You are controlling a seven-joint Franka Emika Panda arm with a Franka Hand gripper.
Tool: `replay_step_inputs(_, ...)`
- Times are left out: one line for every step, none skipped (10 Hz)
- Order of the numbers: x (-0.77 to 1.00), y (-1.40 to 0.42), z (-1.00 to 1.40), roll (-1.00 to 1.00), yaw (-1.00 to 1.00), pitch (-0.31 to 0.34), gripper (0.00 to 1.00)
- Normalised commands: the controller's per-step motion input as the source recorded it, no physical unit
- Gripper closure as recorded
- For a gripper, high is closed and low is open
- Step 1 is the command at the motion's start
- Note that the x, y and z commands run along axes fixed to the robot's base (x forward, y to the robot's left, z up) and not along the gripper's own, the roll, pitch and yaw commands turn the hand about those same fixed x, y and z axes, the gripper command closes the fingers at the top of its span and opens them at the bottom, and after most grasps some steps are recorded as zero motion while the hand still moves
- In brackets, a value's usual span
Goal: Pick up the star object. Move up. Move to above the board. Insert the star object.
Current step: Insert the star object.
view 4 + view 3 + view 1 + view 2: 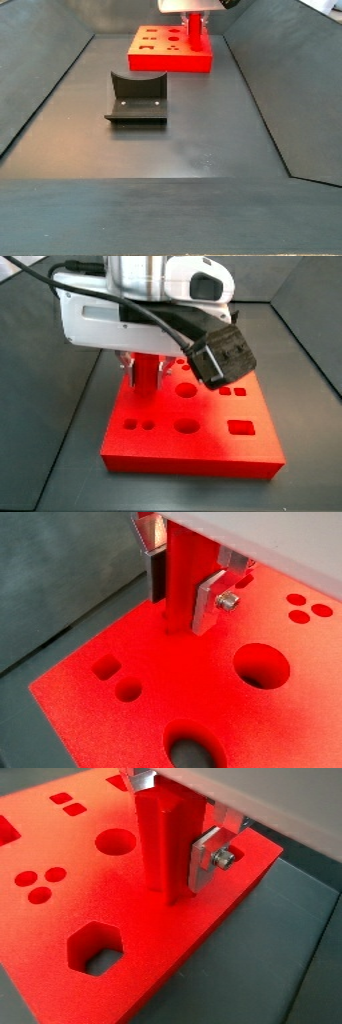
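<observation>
Hand [195,12] with star object [195,32] over board [150,55]

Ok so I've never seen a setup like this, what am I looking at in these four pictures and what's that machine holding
This is a robot arm working in a dark grey tray. Two pictures come from cameras on the arm's wrist, looking down past its tool. The other two come from cameras fixed beside the tray.

The tool has two flat silver fingers. They are shut on a slim red peg, held upright.

Under it lies a large flat red board with cut-out holes: circles, squares, a hexagon. The peg's lower end is at the board's top, and seems to enter it.

In a side view, a dark L-shaped fixture stands on the floor, apart from the board.
</observation>
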Motion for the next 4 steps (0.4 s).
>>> replay_step_inputs(0.0, -0.03, -0.52, 0.07, -0.03, -0.041, 1.0)
replay_step_inputs(0.0, 0.0, 0.0, 0.0, 0.0, -0.007, 1.0)
replay_step_inputs(-0.09, 0.0, -0.05, 0.07, -0.09, 0.02, 1.0)
replay_step_inputs(0.0, 0.0, 0.0, 0.0, 0.0, 0.0, 1.0)
